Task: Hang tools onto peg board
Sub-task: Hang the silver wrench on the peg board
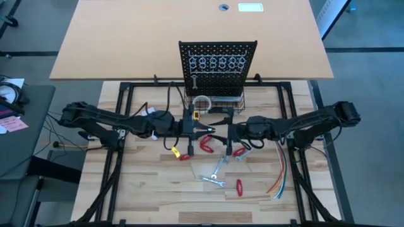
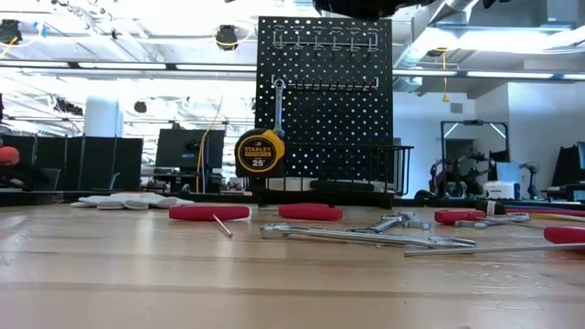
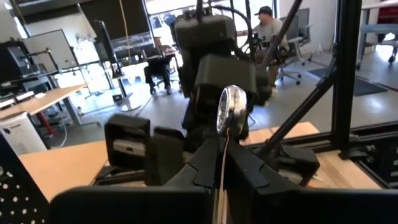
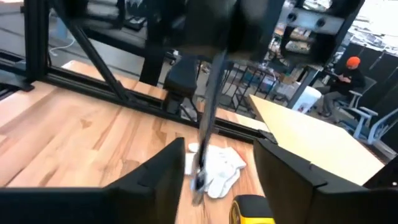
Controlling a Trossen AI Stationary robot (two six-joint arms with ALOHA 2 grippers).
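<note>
Around the peg board (image 1: 218, 63) you had clutter: a yellow tape measure (image 2: 260, 152) sat at its foot beside the black wire basket (image 2: 370, 169), one silver wrench (image 2: 279, 100) hung on its face, and a white glove (image 4: 216, 167) lay on the wooden table (image 1: 151, 189). Red-handled tools (image 1: 206, 145) and loose wrenches (image 1: 216, 171) were scattered in front of the board, with coloured wires (image 1: 279, 180) off to the side. Both arms reached level toward each other before the board (nearly tip to tip). Your left gripper (image 3: 219, 163) was pinching a slim wrench (image 3: 231, 109); your right gripper (image 4: 217, 163) stood spread around that wrench's shaft, its pads apart.
</note>
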